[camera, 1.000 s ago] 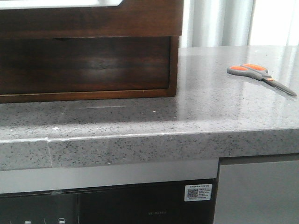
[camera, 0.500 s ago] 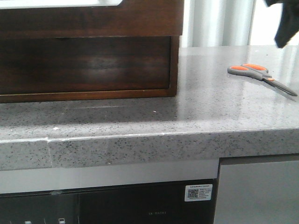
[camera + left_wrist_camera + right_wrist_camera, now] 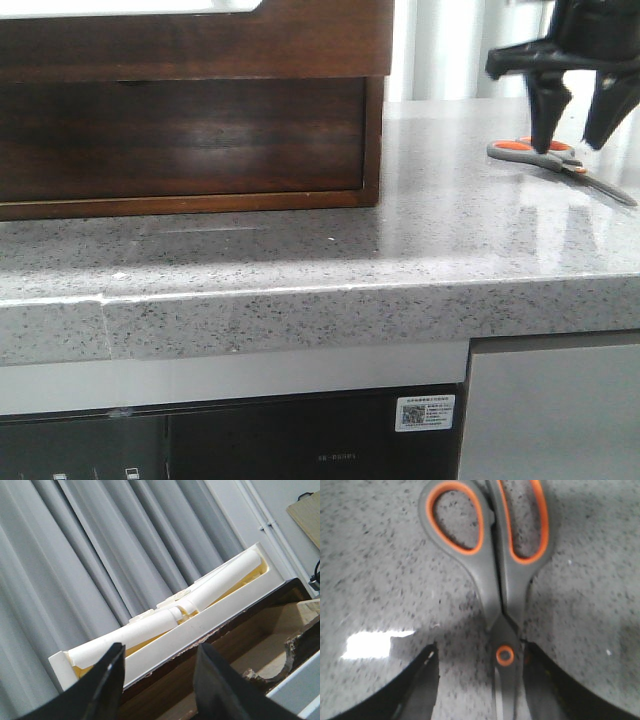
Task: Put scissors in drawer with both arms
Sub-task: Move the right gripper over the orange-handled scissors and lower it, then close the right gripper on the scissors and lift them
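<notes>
Scissors (image 3: 556,160) lie flat on the grey speckled tabletop (image 3: 330,250) at its far right, blades closed and pointing right, grey handles with orange-lined loops toward the left. Right claw (image 3: 570,140) hangs just above them, its two dark fingers spread wide, one fingertip (image 3: 541,125) at the handles, the other (image 3: 597,128) to the right, near the blades. From the right wrist view the scissors (image 3: 497,575) sit between the fingers, the orange pivot rivet centred in the gap; whether the fingers touch the metal cannot be told. Nothing is gripped.

Drawer (image 3: 185,140), a wide dark brown wood-grain panel, is part of a brown cabinet (image 3: 374,130) standing on the tabletop at the left, well apart from the scissors. It stands open, so part of its inside shows behind the notched front.

Left claw (image 3: 157,680) shows only in its own wrist view, fingers apart with empty space between them. Beyond it a white tray (image 3: 165,635) rests on top of the brown cabinet (image 3: 240,630) and holds pale rolled tubes (image 3: 200,600) laid end to end along its length. Grey curtains (image 3: 100,555) hang behind.
</notes>
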`<state>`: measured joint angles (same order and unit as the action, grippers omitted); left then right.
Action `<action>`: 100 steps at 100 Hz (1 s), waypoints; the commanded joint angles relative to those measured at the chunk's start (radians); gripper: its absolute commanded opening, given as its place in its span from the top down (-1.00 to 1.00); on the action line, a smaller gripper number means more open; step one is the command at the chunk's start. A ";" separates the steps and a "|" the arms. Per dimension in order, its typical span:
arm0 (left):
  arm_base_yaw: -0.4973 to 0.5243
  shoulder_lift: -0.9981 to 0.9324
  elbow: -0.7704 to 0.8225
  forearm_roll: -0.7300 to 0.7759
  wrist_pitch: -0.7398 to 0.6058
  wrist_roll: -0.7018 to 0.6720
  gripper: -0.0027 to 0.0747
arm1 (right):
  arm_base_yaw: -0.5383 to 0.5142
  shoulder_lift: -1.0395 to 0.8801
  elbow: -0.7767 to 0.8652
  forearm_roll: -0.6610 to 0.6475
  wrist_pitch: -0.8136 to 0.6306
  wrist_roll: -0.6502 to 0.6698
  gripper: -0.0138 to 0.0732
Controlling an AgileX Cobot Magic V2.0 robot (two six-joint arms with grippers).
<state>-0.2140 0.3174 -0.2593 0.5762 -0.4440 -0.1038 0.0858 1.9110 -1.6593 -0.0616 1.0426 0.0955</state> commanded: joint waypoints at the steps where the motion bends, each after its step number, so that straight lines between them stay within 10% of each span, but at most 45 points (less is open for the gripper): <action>1: 0.002 0.007 -0.034 -0.032 -0.053 -0.010 0.15 | -0.014 -0.015 -0.071 -0.020 0.017 -0.007 -0.08; 50: 0.002 0.007 -0.034 -0.032 -0.053 -0.010 0.15 | -0.043 0.061 -0.086 -0.018 0.055 -0.007 -0.05; 75: 0.002 0.007 -0.034 -0.032 -0.053 -0.010 0.15 | -0.043 0.061 -0.088 -0.018 0.063 -0.007 0.85; 100: 0.002 0.007 -0.034 -0.032 -0.053 -0.010 0.15 | -0.043 -0.027 -0.088 0.021 0.043 -0.077 0.85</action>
<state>-0.2118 0.3174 -0.2593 0.5762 -0.4440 -0.1038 0.0504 1.9921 -1.7239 -0.0533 1.1014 0.0665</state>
